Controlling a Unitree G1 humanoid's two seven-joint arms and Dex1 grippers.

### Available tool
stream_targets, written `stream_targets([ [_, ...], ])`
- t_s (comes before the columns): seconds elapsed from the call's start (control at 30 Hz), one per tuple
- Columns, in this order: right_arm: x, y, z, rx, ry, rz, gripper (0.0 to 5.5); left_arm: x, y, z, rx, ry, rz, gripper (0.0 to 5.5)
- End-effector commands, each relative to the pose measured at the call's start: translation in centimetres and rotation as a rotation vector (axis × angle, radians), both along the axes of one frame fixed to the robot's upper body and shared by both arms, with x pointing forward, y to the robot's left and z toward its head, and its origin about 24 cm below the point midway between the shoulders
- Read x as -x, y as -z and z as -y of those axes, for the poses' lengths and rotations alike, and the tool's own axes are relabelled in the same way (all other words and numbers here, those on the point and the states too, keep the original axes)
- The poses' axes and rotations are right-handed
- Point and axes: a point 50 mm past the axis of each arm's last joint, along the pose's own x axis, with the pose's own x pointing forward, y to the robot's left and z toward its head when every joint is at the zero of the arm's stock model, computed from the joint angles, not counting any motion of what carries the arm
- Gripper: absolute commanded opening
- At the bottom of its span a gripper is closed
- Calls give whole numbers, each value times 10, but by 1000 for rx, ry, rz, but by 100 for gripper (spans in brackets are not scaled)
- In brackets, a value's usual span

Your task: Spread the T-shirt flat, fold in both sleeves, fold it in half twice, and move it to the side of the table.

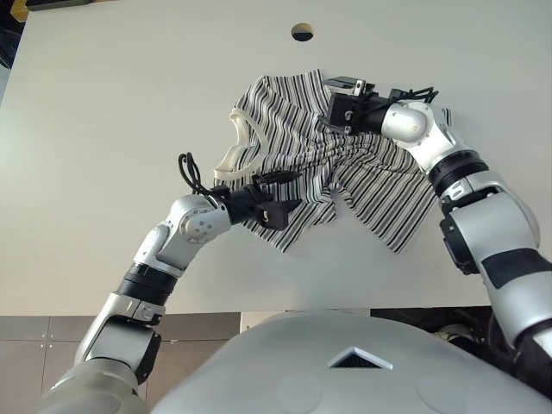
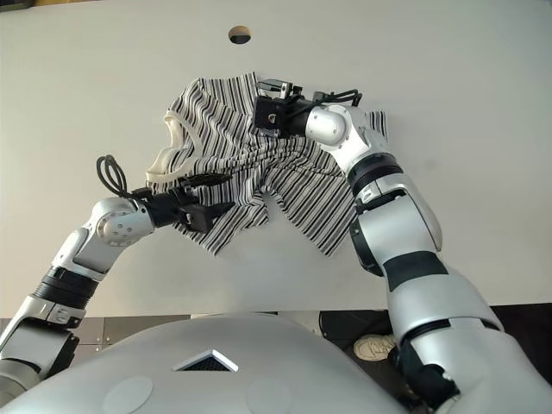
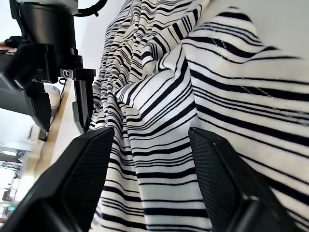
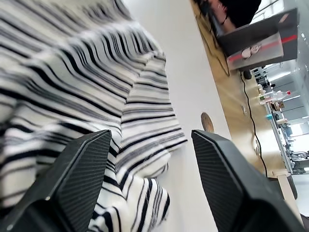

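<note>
Plainly, spreading is the step in hand. On the white table [image 1: 103, 129] the striped T-shirt [image 1: 289, 125] lies rumpled near the middle, ahead of me at about twelve o'clock. Ridges of cloth are gathered across its centre and its hem trails toward five o'clock.

To flatten it well, I judge I should take thin pinches at opposite edges and lift only a little. Then I should draw them apart along the seven-to-one line, so the ridges pull out without dragging the whole shirt. A thick bunch would likely carry several layers and leave it twisted.

My right gripper [image 4: 149, 133] sits at the shirt's one o'clock edge, spread wide and released, with fabric beneath and between its fingers but not pinched. My left gripper [image 3: 150, 130] is at the seven o'clock edge, likewise wide apart and holding nothing, a fold of cloth lying between its fingers.

The pale collar [image 1: 235, 151] faces nine o'clock. A small hole [image 1: 302, 33] in the table lies beyond the shirt at twelve.
</note>
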Motion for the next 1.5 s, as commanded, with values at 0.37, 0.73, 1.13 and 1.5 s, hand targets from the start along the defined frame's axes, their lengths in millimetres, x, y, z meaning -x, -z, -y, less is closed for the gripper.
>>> stream_targets([
  [0.37,-20,-3,60,202,285,-38,308,21,15,-114,-748,-6,-318,287],
  [0.73,-3,-55,52,-399,-21,-122,308,-38,-8,-163,-918,-189,-52,287],
  [1.13,68,-12,41,-173,-282,-277,308,-53,-43,-144,-605,-215,105,287],
  [1.5,108,30,70,214,-382,-422,308,-37,-67,-158,-544,-296,105,287],
])
